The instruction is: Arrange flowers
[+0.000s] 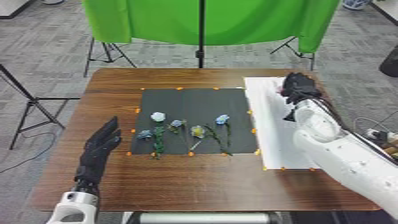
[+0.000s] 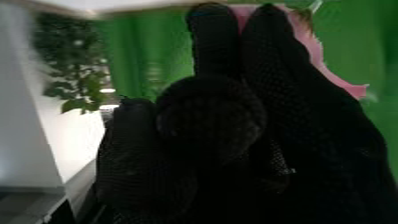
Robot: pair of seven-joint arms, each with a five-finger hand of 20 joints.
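Soft, even light brightens the surface (image 1: 178, 187) in the head view; the right wrist view is dimmer, its black glove (image 2: 329, 150) deeply shadowed, perhaps backlit.

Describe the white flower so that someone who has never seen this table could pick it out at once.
On the brown wooden table, find the dark mat beside the long white sheet. The white flower lies on the mat's left half, bloom toward the far side. Its bloom alone is white; the nearby blue flower and yellow flower are coloured.
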